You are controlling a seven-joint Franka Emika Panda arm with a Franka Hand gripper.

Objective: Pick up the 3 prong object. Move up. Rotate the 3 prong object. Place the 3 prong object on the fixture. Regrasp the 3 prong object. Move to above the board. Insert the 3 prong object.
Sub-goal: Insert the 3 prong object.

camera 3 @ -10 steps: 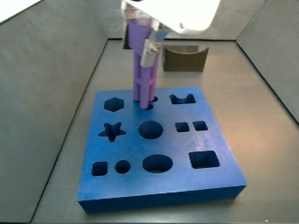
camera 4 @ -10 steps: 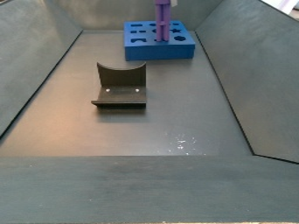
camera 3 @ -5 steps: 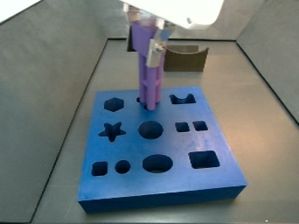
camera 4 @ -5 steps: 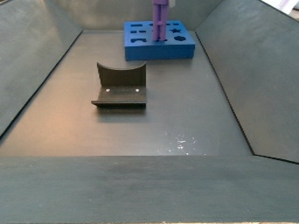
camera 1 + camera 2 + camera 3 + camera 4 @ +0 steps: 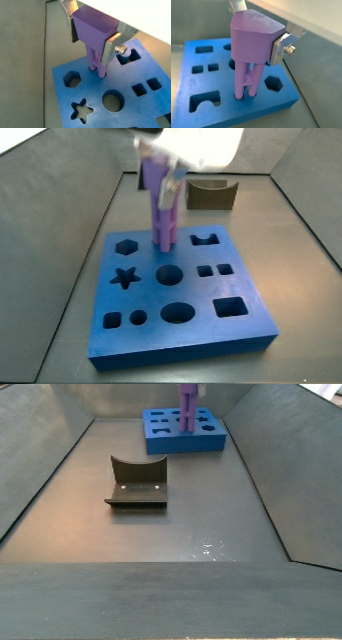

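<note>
The 3 prong object point(image 5: 93, 31) is a light-purple peg that hangs upright with its prongs pointing down. My gripper point(image 5: 89, 47) is shut on its blocky base, a silver finger point(image 5: 282, 46) pressed to its side. The prong tips reach the top face of the blue board point(image 5: 137, 107) between the hexagon cut-out point(image 5: 71, 78) and a notched cut-out; how deep they sit is unclear. In the side views the 3 prong object point(image 5: 163, 203) point(image 5: 190, 404) stands over the board point(image 5: 147, 333) point(image 5: 167, 446). The dark fixture point(image 5: 138, 481) point(image 5: 211, 193) stands apart from the board, with nothing on it.
The board point(image 5: 231, 107) carries a star point(image 5: 81, 110), a round hole point(image 5: 113, 100) and square cut-outs point(image 5: 139, 89) near the prongs. Grey sloped walls point(image 5: 47, 464) close in the floor on both sides.
My gripper and the held 3 prong object have shifted slightly sideways over the board's far end. The grip is the same, and the fixture has not moved, but the board has shifted slightly.
</note>
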